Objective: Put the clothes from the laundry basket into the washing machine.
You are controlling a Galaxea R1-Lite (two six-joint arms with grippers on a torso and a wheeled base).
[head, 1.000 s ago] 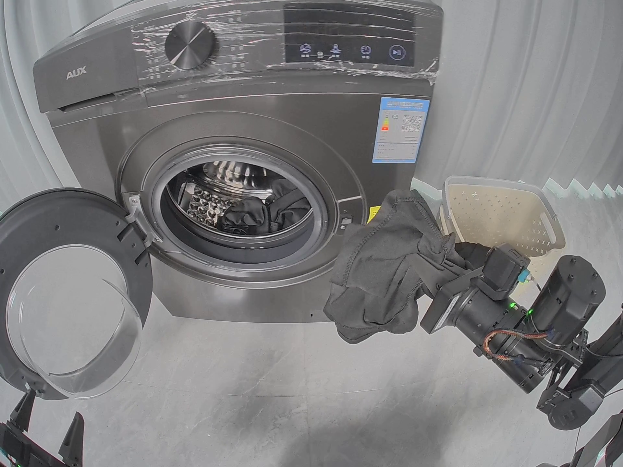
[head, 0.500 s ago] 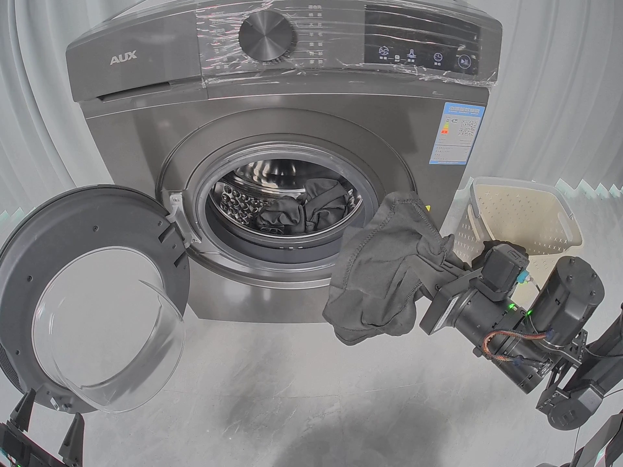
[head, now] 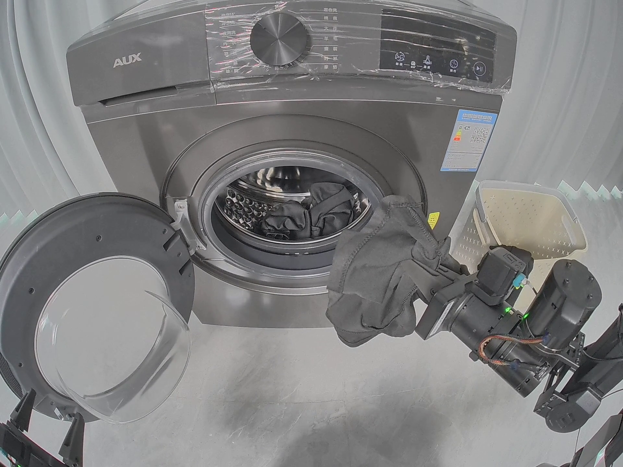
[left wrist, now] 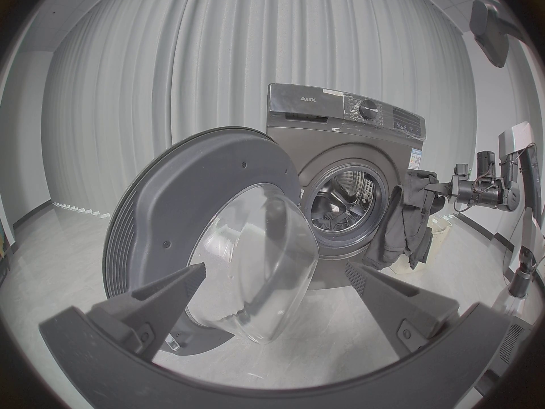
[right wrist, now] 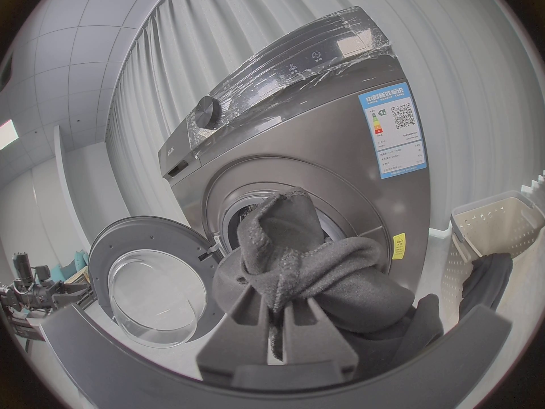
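Just right of the open porthole of the washing machine point(head: 292, 118): dark grey garment point(head: 376, 274), bunched and hanging clear of the floor point(head: 292, 390), upper edge overlapping the porthole rim in the head view. Pinched tight in the right end effector point(right wrist: 279, 320), fingers together on a fold of the cloth. Inside the drum, more dark clothes point(head: 311, 210), heaped low. Round door point(head: 97, 267) standing fully open at the left, glass bowl facing out. Behind the right arm, just beside the machine, cream laundry basket point(head: 529, 218), upright on the floor. Low at the left, near the door's bottom edge, left end effector point(head: 52, 408): fingers apart, gripping nothing.
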